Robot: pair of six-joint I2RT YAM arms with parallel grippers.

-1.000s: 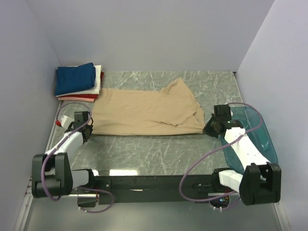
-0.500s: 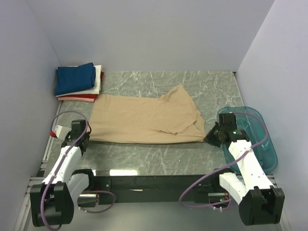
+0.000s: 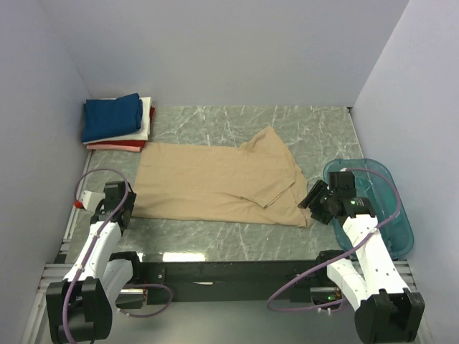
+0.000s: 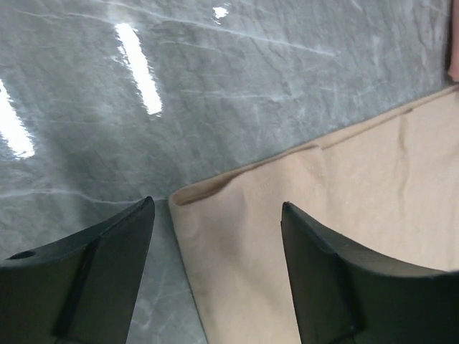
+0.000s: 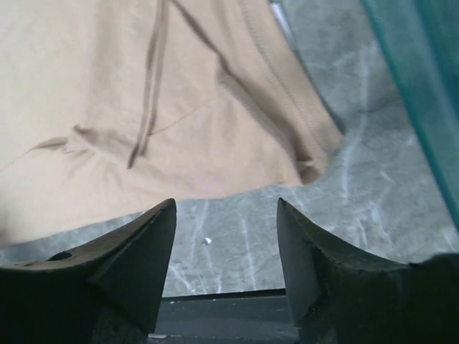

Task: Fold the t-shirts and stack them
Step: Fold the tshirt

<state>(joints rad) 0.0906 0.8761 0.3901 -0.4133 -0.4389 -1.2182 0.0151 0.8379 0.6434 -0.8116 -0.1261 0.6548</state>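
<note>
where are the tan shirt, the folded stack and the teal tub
tan shirt (image 3: 215, 183), top external view, middle of its body
folded stack (image 3: 113, 118), top external view, navy top shirt
teal tub (image 3: 403, 233), top external view, right wall

We see our left gripper (image 4: 216, 215) with its dark fingers (image 4: 107, 265) spread apart; the tan cloth t-shirt (image 4: 344, 193) has its corner between them, flat on the grey marbled tabletop (image 4: 215, 86).
</note>
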